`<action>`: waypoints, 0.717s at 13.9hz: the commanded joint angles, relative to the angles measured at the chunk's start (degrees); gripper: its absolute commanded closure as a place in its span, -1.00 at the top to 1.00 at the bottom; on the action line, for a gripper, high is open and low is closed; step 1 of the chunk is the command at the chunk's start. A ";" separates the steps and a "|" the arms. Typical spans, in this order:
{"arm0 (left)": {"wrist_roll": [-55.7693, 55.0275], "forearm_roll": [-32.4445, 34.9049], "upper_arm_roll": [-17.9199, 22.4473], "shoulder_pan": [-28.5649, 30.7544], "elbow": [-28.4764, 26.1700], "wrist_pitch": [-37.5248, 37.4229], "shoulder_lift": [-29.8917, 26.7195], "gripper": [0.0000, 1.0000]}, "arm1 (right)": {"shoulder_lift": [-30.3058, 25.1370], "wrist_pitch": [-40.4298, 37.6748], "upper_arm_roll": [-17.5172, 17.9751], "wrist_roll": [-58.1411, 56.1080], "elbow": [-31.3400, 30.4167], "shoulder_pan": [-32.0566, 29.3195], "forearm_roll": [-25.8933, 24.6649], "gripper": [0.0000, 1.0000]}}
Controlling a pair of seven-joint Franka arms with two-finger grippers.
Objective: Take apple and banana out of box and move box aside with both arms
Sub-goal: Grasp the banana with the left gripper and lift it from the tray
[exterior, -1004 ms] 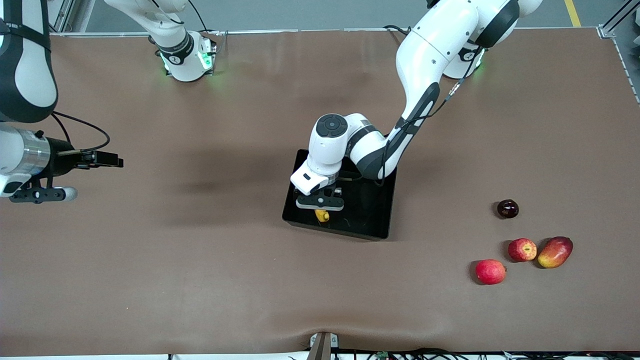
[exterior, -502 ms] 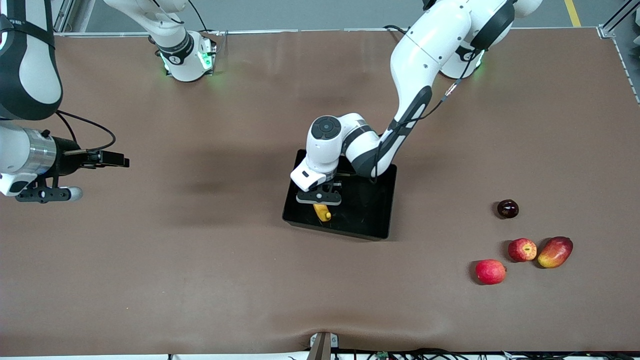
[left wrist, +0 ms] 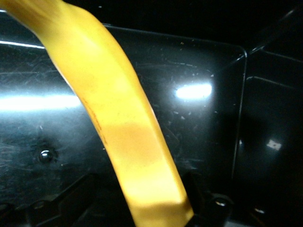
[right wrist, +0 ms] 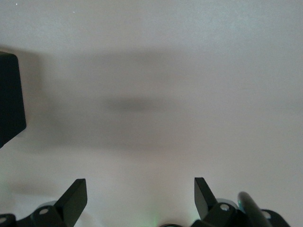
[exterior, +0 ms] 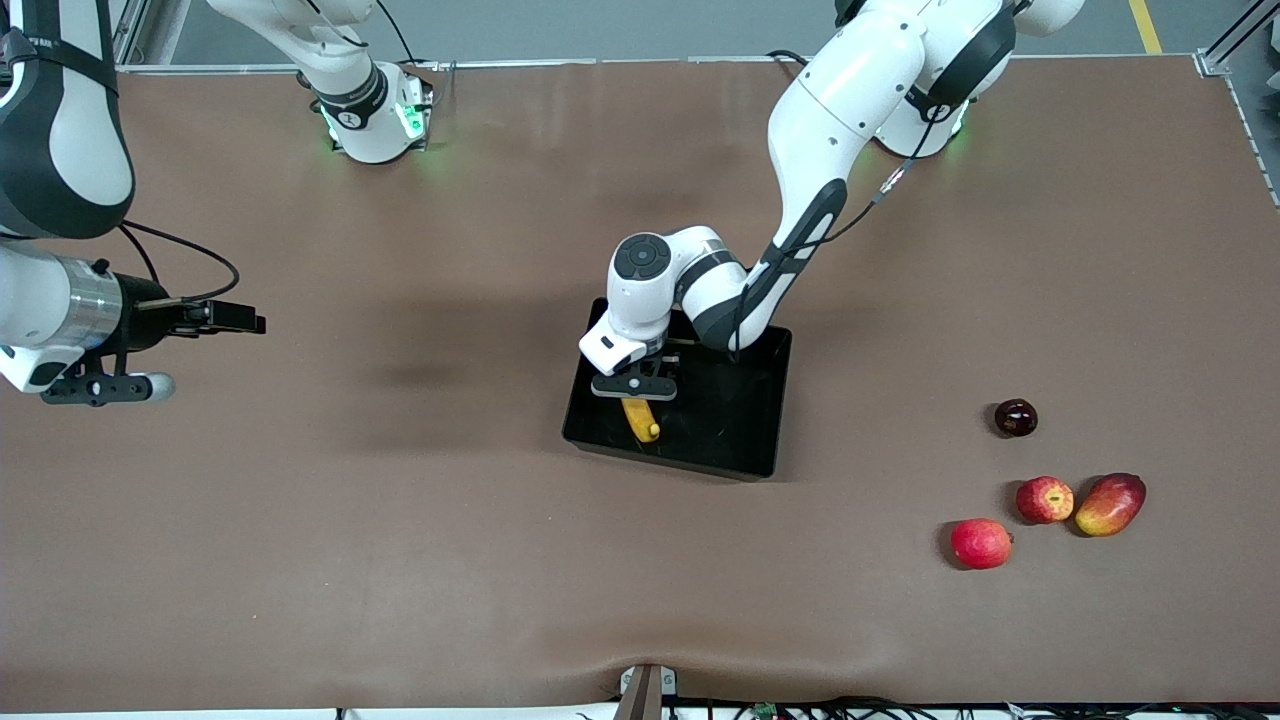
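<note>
The black bin sits mid-table. The yellow banana lies in it, at the end toward the right arm. My left gripper hangs low over the banana inside the bin, open. In the left wrist view the banana runs between the fingers on the glossy bin floor. The streaked red apple lies on the table toward the left arm's end. My right gripper waits open and empty over bare table at the right arm's end; it also shows in the right wrist view.
Beside the apple lie a red-yellow mango, a plain red fruit nearer the camera, and a dark round fruit farther off. A corner of the bin shows in the right wrist view. Brown cloth covers the table.
My left gripper has lowered over the banana, which now runs between its fingers. The banana stays in the bin. My right gripper has drifted slightly toward the bin.
</note>
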 commanded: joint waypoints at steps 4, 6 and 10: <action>-1.43 0.91 0.35 0.22 0.45 -4.05 -1.86 -1.00 | -0.65 -0.60 -0.02 0.90 0.24 0.03 0.91 1.00; -1.08 0.91 0.26 0.49 0.45 -7.91 -5.10 -1.00 | -0.65 -0.60 -0.02 0.90 0.24 0.03 1.00 1.00; -0.81 0.83 -0.09 0.57 0.62 -14.60 -10.81 -1.00 | -0.65 -0.60 -0.02 0.90 0.24 0.03 1.00 1.00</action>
